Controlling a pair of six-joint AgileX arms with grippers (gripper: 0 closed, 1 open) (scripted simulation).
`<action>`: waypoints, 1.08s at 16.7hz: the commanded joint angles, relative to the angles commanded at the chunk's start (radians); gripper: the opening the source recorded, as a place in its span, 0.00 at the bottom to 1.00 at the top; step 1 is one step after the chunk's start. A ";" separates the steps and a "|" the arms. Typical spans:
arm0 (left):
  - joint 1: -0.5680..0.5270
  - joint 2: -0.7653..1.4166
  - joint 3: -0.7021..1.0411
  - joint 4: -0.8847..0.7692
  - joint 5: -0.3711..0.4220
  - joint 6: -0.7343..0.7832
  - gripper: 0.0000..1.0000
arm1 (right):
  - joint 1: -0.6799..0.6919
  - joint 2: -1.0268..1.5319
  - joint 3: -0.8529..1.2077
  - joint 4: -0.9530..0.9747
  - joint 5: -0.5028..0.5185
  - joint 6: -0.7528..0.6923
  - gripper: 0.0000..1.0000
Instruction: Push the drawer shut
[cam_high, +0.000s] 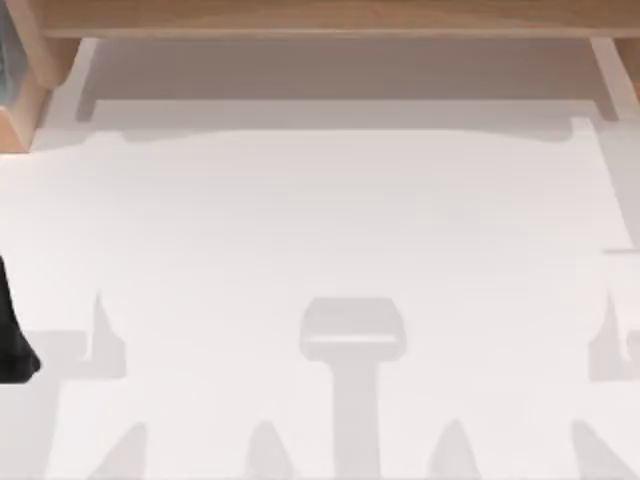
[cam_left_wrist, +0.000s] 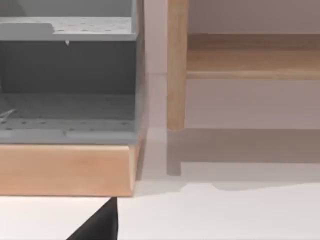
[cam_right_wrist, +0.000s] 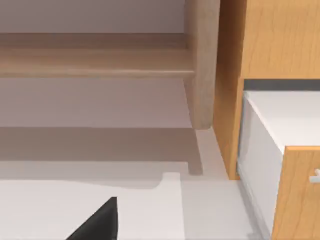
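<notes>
Showing the drawer (cam_right_wrist: 290, 165) pulled out of its wood-grain cabinet (cam_right_wrist: 265, 40) in the right wrist view: flat wooden front, pale smooth sides. White matte surface (cam_high: 320, 220) runs under a wooden shelf rail (cam_high: 320, 15) at 12 o'clock. Left arm (cam_high: 12, 330) sits at 9 o'clock; cannot tell either gripper's state.

White table (cam_high: 330, 220); drawer (cam_right_wrist: 295, 195) — tan wood front, white inside; grey cabinet (cam_left_wrist: 67, 65) — speckled shelves, light wood base.
</notes>
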 joint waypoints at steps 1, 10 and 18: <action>0.000 0.000 0.000 0.000 0.000 0.000 1.00 | 0.000 0.000 0.000 0.000 0.000 0.000 1.00; 0.000 0.000 0.000 0.000 0.000 0.000 1.00 | -0.194 0.370 0.205 0.192 -0.186 0.006 1.00; 0.000 0.000 0.000 0.000 0.000 0.000 1.00 | -0.455 0.935 0.487 0.455 -0.450 0.016 1.00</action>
